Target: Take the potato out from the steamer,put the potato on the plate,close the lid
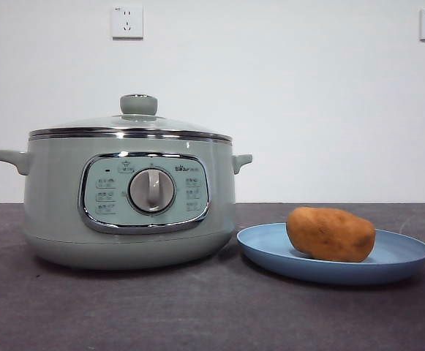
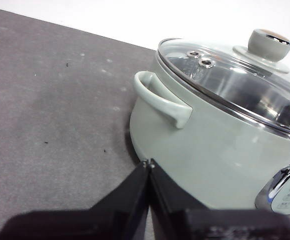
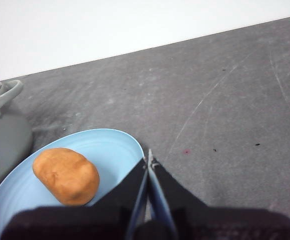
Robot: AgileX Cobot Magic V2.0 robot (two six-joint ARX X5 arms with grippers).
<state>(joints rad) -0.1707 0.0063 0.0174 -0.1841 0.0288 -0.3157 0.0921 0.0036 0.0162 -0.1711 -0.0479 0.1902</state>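
Inspection finds all 3 steps of the task apparently complete. The potato (image 1: 331, 233) lies on its side on the plate (image 1: 402, 262), long axis running left to right, resting slightly left of the plate's middle. The plate sits on the table (image 1: 197, 314) just right of the steamer (image 1: 51, 212), near it but seemingly not touching. The lid (image 1: 132, 126) is seated level on the steamer's rim, knob upright.

The right gripper (image 3: 148, 159) hangs back on the near side of the plate, jaws pressed together and empty; the potato lies to its left, apart from it. The left gripper (image 2: 147, 164) hangs beside the steamer's left handle (image 2: 159, 100), jaws likewise together, holding nothing. Neither shows in the front view.

Judgement: no further grasp is called for; were the potato to be regripped, the right gripper is the nearer.
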